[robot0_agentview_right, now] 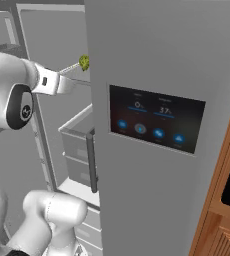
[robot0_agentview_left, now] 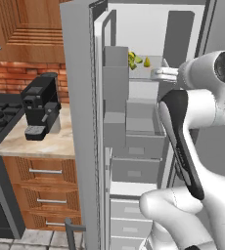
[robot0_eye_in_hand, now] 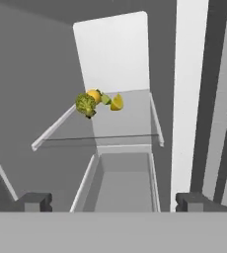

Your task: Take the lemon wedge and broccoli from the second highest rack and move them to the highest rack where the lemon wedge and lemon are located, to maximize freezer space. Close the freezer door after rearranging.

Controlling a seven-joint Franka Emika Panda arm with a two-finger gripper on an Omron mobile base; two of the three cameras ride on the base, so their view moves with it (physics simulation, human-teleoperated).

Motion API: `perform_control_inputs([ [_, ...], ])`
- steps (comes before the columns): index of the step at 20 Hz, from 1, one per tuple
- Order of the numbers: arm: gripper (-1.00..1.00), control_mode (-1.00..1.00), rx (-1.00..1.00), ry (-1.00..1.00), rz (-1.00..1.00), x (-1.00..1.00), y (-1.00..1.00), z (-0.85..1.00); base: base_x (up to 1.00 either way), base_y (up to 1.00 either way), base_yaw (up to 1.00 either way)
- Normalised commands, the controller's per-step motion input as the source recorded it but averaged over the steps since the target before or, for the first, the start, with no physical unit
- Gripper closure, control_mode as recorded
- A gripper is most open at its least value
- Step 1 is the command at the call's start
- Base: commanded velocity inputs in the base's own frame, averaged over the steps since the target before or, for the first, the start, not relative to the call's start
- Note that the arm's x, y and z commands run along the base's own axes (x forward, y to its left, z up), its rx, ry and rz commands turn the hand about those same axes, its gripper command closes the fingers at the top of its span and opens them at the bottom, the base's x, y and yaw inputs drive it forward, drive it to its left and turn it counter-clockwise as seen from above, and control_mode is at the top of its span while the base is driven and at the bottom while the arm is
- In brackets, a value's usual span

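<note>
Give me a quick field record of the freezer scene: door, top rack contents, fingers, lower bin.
freezer door: grey door stands open
top rack: clear glass shelf carries green broccoli floret, round yellow lemon behind it, yellow lemon wedge and a small greenish wedge, all clustered
fingers: gripper open and empty, back from the shelf
lower bin: grey drawer below the shelf, nothing seen inside
</note>
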Motion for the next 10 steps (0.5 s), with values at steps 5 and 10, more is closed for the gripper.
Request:
perform_control_inputs([
  [5,-1.0,1.0,0.0,0.0,0.0,0.0,0.0,0.0,-1.0,0.14,-0.16],
  [10,-1.0,1.0,0.0,0.0,0.0,0.0,0.0,0.0,-0.93,0.45,-0.1],
])
